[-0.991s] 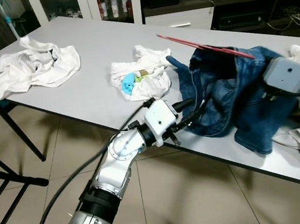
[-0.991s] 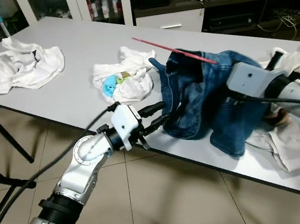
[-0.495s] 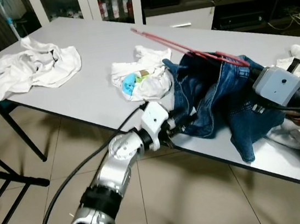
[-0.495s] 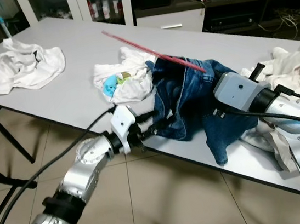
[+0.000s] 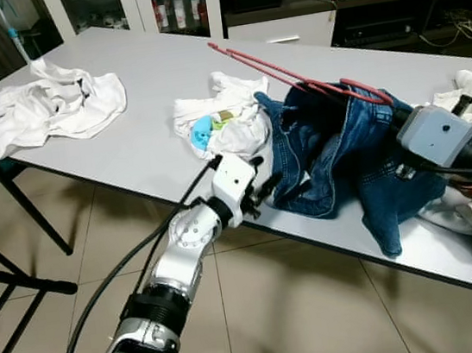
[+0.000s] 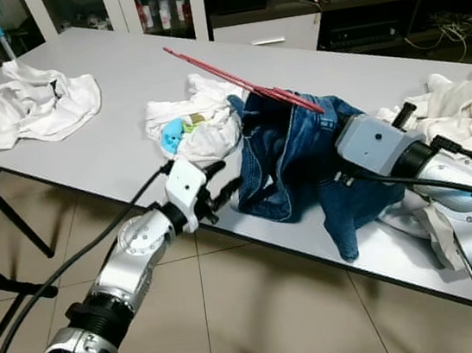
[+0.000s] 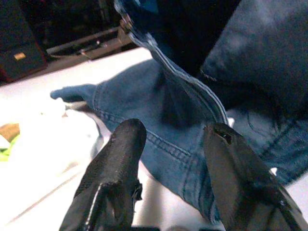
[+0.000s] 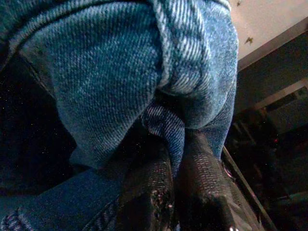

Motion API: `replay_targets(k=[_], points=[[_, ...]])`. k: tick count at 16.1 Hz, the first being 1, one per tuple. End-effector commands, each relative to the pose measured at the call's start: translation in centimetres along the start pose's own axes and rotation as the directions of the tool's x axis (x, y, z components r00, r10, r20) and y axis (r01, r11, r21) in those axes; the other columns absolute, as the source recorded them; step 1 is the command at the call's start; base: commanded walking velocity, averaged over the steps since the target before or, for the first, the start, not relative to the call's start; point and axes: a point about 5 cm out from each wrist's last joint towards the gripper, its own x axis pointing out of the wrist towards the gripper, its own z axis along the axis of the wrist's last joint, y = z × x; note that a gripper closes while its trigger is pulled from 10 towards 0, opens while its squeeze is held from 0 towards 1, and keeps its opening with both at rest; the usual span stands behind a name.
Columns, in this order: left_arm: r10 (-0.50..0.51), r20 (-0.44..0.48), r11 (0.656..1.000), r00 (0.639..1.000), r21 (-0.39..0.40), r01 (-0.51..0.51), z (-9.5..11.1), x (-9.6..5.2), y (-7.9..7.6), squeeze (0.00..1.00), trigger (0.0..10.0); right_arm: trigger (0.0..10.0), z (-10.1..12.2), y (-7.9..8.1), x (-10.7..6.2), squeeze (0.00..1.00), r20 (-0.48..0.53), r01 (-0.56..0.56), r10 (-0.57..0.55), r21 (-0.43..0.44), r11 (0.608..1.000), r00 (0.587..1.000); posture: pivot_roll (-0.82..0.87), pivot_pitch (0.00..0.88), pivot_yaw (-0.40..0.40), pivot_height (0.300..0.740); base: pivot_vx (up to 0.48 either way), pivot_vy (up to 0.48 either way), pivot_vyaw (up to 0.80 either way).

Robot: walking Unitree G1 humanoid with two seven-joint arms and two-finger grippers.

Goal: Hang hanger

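Where the grey bench [image 5: 127, 139] runs diagonally across the head views, its far right end is cut off by the frame edge. On its far left part lies a crumpled white cloth [image 5: 48, 105], well apart from the rest. Near the front edge sits the blue denim garment [image 5: 338, 159], bunched and partly lifted, one leg reaching almost to the bench edge. At the right, a heap of white fabric [image 6: 463, 116] lies partly under the right arm and is cut by the frame. Just left of the denim, touching it, is a smaller white garment [image 5: 224, 121] with a blue and green print; what the print shows is too small to tell. The red hanger [image 5: 292, 73] is threaded into the top of the denim, one end sticking up and out toward the far left; its lower part is hidden in the folds. Right gripper [image 8: 175, 192]: buried in the denim, fingers pressed together on a fold of the cloth, seen close in the right wrist view; in the head views the fingers are hidden behind fabric. Left gripper [image 7: 175, 154]: at the front bench edge just beside the denim hem, fingers [image 7: 120, 159] spread, nothing between them.
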Motion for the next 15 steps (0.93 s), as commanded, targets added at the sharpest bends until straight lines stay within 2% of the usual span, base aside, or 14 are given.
replay_targets(k=[1, 6, 8, 10, 12, 13, 15], points=[[-0.04, -0.002, 0.999, 0.999, -0.018, 0.04, 0.0, 0.2, -0.7, 0.0, 10.0, 0.0, 1.0, -0.8, 0.3, 0.0, 0.035, 0.043, -0.042, -0.022, 0.999, 0.999, -0.02, 0.0, 0.027, 0.723, 0.0, 0.0, 0.0], [-0.095, 0.046, 0.994, 0.994, -0.042, 0.097, 0.5, 0.4, -2.0, 0.0, 10.0, 0.0, 0.4, -1.4, 1.2, 0.0, -0.017, 0.129, -0.13, -0.038, 0.991, 0.991, -0.02, 0.0, 0.025, 0.723, 0.0, 0.0, 0.0], [-0.1, 0.012, 0.994, 0.995, -0.039, 0.101, -0.1, 0.3, -2.1, 0.0, 10.0, 0.0, 0.9, -1.0, 1.5, 0.0, 0.0, 0.116, -0.116, -0.032, 0.993, 0.993, -0.02, 0.0, 0.023, 0.723, 0.0, 0.0, 0.0], [-0.029, -0.051, 0.999, 0.998, -0.02, 0.028, -1.2, 0.0, -1.1, 0.0, 10.0, 0.0, 1.6, -0.5, 1.4, 0.0, 0.043, 0.089, -0.089, -0.007, 0.996, 0.995, -0.02, 0.0, 0.023, 0.723, 0.0, 0.0, 0.0], [0.004, -0.08, 1.0, 0.997, -0.016, -0.006, -1.4, -0.1, -0.6, 0.0, 10.0, 0.0, 1.5, -0.3, 1.1, 0.0, 0.045, 0.077, -0.077, -0.001, 0.997, 0.996, -0.02, 0.0, 0.025, 0.723, 0.0, 0.0, 0.0], [0.017, -0.129, 1.0, 0.991, -0.023, -0.02, -2.0, -0.2, -0.4, 0.0, 10.0, 0.0, 1.6, -0.3, 0.9, 0.0, 0.05, 0.078, -0.078, 0.005, 0.997, 0.996, -0.02, 0.0, 0.026, 0.723, 0.0, 0.0, 0.0], [0.042, -0.169, 0.999, 0.985, -0.021, -0.047, -2.6, -0.3, -0.2, 0.0, 10.0, 0.0, 1.9, -0.5, 0.8, 0.0, 0.059, 0.084, -0.084, 0.011, 0.996, 0.995, -0.02, 0.0, 0.029, 0.723, 0.0, 0.0, 0.0]])
